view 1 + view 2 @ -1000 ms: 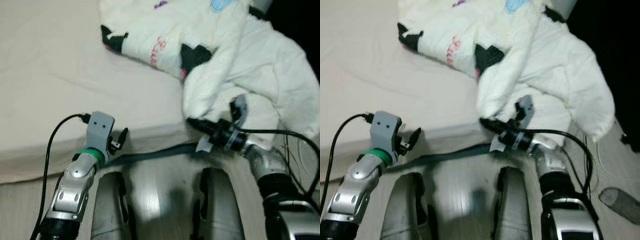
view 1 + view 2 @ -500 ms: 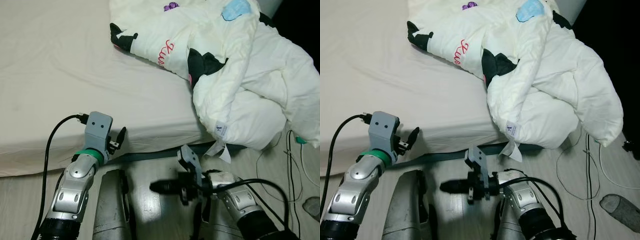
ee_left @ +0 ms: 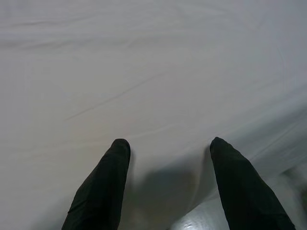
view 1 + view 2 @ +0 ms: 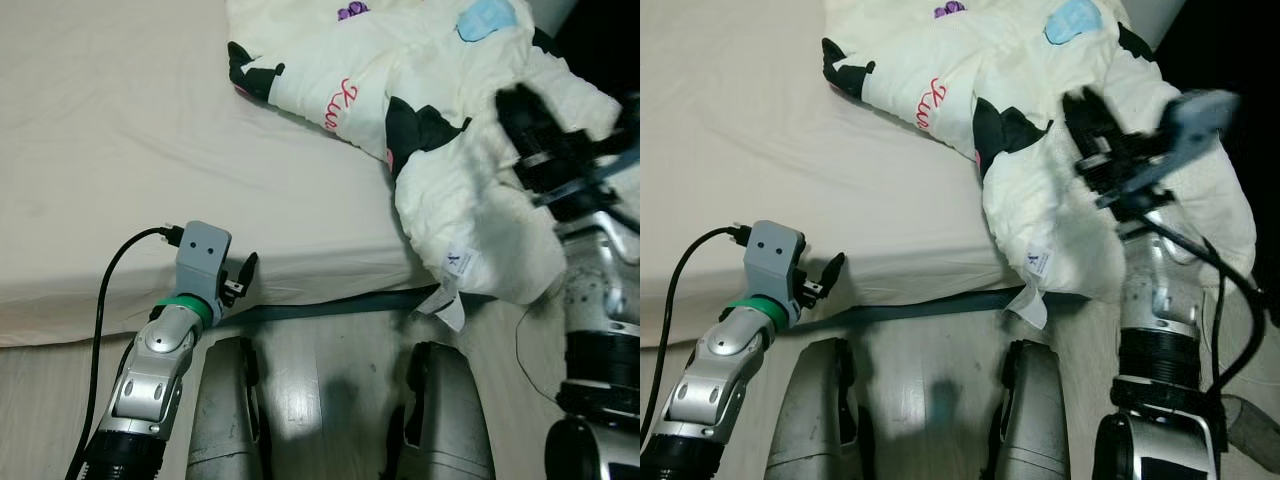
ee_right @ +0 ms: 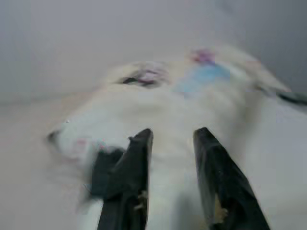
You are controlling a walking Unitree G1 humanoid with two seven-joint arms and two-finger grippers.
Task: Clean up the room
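Little is looking done yet; you are seeing the duvet (image 4: 470, 150) lying bunched at the bed (image 4: 120, 150) corner, spilling floorward; your right hand (image 5: 170, 143) is hovering above it, part-open, empty; your left hand (image 3: 168, 148) is resting wide open against the mattress.

A cream-white quilted duvet (image 4: 470, 150) is patterned with black patches, red script lettering, a purple mark and a light blue patch. A plain beige bed sheet (image 4: 120, 130) is seen beneath it.
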